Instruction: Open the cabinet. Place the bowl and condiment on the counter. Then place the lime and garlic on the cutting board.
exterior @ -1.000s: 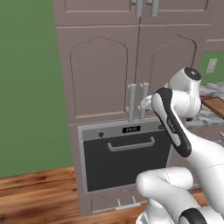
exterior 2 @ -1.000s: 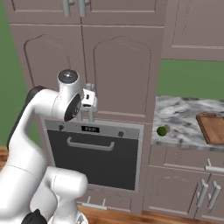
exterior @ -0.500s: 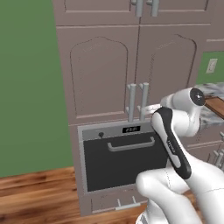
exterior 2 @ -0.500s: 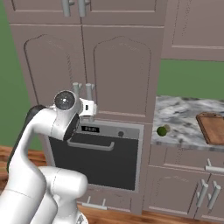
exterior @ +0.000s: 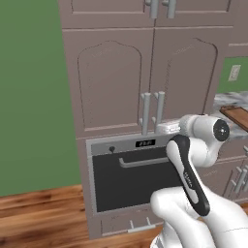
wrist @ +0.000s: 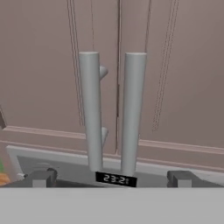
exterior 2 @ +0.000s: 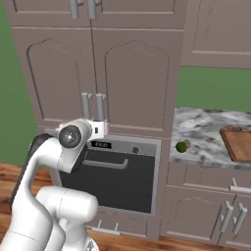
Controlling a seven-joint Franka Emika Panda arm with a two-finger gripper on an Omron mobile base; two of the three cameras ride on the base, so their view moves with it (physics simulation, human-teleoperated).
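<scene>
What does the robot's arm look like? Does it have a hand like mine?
The arm is made of smooth, rounded white shells with a long dark strip along one segment and a round dark cap at a joint. No fingers like yours: its pincer has two small, dark, blocky tips. No cables show, but there is small lettering on the dark strip.

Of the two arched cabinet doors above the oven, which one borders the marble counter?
The right-hand arched door, in the right base view: its outer edge meets the counter, where the lime sits. The left-hand arched door is further from it.
</scene>
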